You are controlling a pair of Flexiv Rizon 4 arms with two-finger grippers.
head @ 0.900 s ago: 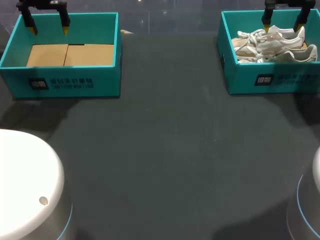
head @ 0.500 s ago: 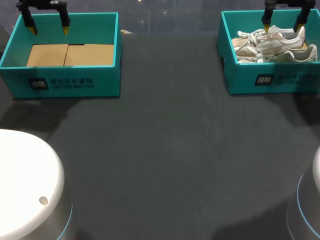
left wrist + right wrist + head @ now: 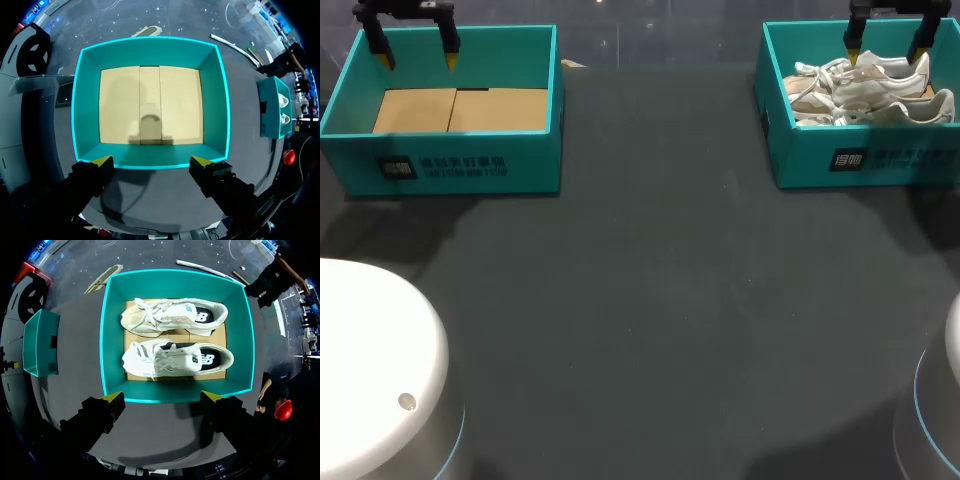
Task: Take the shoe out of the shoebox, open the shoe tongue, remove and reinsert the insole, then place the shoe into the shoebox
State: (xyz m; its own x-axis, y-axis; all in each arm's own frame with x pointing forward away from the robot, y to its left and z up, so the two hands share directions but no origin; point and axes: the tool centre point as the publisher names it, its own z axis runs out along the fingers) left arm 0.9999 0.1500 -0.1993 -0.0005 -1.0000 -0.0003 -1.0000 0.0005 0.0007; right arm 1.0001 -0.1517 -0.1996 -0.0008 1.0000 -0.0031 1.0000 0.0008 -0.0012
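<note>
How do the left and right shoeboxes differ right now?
The left shoebox is empty, bare cardboard floor showing; the right shoebox holds two white shoes side by side. The left shoebox sits under the open left gripper, the right shoebox under the open right gripper. Both are teal, lidless, with cardboard floors.

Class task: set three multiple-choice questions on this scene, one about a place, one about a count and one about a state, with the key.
1. Where are the white lace-up shoes? A) on the table B) in the teal cardboard shoebox under the right claw C) in a claw's grip
2. How many shoes are there? A) one B) two C) three
3. The left claw is: A) open B) shut on a shoe C) shut on an insole
Key: B, both lie inside it; B, two lie side by side; A, its yellow tips stand apart above the second teal box.
</note>
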